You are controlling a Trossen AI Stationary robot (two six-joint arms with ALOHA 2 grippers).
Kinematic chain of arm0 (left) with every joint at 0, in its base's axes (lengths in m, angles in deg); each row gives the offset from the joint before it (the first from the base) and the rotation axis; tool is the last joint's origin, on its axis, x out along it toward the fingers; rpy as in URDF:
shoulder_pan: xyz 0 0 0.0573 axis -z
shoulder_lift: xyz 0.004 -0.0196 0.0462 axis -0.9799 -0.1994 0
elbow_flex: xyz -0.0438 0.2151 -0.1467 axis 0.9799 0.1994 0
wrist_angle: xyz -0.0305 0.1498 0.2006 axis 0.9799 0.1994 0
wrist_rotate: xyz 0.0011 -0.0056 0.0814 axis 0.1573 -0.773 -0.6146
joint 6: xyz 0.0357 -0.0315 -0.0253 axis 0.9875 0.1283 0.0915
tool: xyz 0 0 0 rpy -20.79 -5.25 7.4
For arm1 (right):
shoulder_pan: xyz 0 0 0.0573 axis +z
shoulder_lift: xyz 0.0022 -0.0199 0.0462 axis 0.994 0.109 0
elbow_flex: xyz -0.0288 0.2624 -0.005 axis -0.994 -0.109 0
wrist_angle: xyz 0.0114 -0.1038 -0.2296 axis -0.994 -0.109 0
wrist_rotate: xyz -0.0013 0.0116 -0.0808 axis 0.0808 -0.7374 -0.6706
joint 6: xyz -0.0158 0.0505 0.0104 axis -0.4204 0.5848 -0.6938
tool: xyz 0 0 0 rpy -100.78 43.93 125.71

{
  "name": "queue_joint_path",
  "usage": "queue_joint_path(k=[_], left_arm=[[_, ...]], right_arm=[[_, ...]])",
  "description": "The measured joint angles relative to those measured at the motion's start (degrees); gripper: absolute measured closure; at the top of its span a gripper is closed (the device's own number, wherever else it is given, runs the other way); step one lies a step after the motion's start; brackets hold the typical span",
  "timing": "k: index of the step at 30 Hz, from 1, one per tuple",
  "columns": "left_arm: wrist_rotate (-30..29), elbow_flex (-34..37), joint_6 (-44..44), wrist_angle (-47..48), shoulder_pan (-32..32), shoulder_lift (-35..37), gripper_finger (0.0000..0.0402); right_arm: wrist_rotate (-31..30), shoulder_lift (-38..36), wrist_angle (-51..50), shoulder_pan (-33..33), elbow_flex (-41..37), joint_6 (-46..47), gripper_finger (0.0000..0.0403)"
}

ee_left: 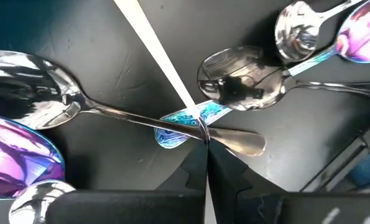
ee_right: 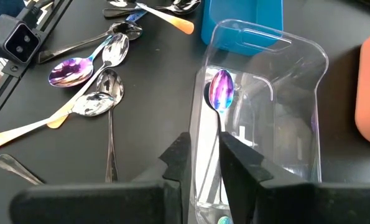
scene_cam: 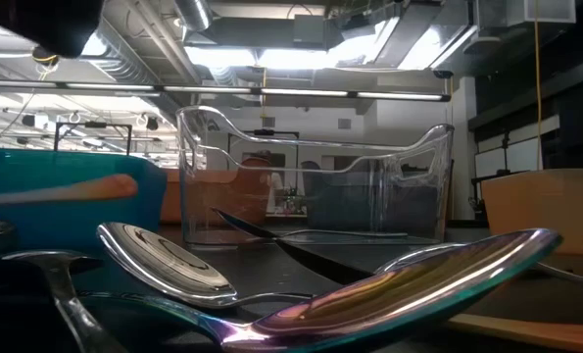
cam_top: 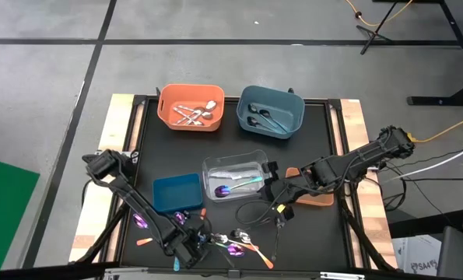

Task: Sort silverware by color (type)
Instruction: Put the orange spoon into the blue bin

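While left pincer (ee_left: 206, 146) is pinching silver spoon handle (ee_left: 234, 138) among crossed spoons, watch neighbours snagging, dragging. Right pincer (ee_right: 203, 152) is open around clear bin (ee_right: 262, 112) wall; bin tipping possible.

Two dark jointed arms with black cables; the right gripper (ee_right: 203, 158) fingers look matte black.

Matte black surface (cam_top: 317, 132) with pale wood edges. Orange bin (cam_top: 190, 106) holding plain silver spoons (cam_top: 192, 114); dusty blue bin (cam_top: 271, 110) holding dark, near-black pieces (cam_top: 260, 118); clear bin (cam_top: 235, 177) holding an iridescent purple-teal spoon (cam_top: 233, 187); solid teal-blue bin (cam_top: 177, 193) beside it. Loose among the pile: mirror-silver spoon (ee_left: 41, 96), purple-sheen spoon (ee_right: 71, 70), spoon with swirled teal-patterned handle (ee_left: 191, 121), pale orange handle (ee_right: 175, 22). Dark left gripper (ee_left: 206, 155) and right gripper (ee_right: 203, 152).
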Motion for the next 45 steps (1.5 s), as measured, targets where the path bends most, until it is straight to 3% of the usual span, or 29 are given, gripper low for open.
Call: queue_joint_path(k=[18, 30, 37, 45], left_arm=[[-1.0, 0.0, 10.5, 5.9, -0.9, 13.0, 0.0401], [-0.7, 0.0, 15.2, 26.4, -4.6, 24.4, 0.0401], [-0.8, -0.1, 15.6, 39.9, -6.4, 25.5, 0.0401], [-4.7, 1.7, 22.4, 41.4, -7.3, 25.0, 0.0401]], right_arm=[[0.0, 0.0, 0.0, 0.0, 0.0, 0.0, 0.0331], [0.0, 0.0, 0.0, 0.0, 0.0, 0.0, 0.0331], [0.0, 0.0, 0.0, 0.0, 0.0, 0.0, 0.0331], [0.0, 0.0, 0.0, 0.0, 0.0, 0.0, 0.0331]])
